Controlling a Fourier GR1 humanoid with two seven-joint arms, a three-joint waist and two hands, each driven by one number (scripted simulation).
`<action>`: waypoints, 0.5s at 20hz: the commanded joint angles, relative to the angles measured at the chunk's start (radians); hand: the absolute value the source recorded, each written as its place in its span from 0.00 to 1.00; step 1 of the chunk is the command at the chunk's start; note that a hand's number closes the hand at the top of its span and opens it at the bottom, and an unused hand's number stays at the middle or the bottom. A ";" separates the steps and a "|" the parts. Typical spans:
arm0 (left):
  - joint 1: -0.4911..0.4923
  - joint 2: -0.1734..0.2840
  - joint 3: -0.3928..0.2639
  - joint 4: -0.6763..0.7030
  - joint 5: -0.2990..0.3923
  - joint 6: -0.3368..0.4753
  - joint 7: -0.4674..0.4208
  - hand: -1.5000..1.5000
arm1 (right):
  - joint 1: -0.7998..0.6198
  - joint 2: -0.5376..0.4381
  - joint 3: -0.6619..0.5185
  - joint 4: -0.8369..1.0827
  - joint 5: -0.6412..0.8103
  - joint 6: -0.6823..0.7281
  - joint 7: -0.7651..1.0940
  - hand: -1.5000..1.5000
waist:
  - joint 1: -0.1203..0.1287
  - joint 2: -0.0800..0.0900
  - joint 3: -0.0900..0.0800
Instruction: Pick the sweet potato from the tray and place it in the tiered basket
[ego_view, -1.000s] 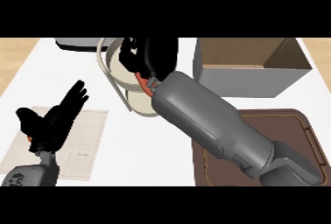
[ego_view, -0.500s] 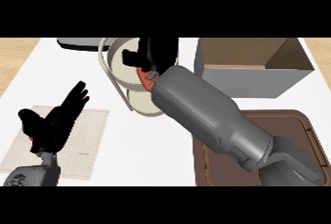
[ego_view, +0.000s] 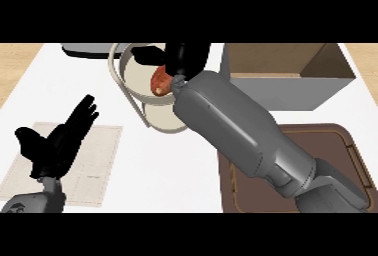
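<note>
my right hand (ego_view: 186, 56) has let go of the sweet potato (ego_view: 159, 81), which lies in the upper tier of the tiered basket (ego_view: 140, 75), at the far side of the desk (ego_view: 170, 160). i judge the potato stiff, fairly dense and a bit rough, so it should not slip; its thick middle is the best place to hold. the basket's looped frame stands close on the left, and a cardboard box (ego_view: 288, 75) sits just right. the brown tray (ego_view: 332, 150) lies near right, under my forearm. my left hand (ego_view: 55, 142) rests open at near left above a pale mat (ego_view: 100, 150).
</note>
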 joint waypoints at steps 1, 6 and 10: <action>-0.018 0.033 0.055 0.020 0.039 -0.022 0.000 0.50 | 0.003 0.007 -0.082 -0.089 -0.037 -0.164 0.014 0.00 | -0.026 -0.006 0.000; 0.001 -0.001 0.031 0.007 0.000 0.022 0.006 0.50 | 0.118 -0.086 -0.169 -0.200 -0.019 -0.157 -0.056 0.00 | -0.059 -0.012 0.001; 0.053 0.038 0.072 -0.041 0.047 -0.019 0.025 0.50 | 0.221 -0.157 -0.208 -0.320 0.039 -0.167 -0.022 0.00 | -0.068 -0.020 0.001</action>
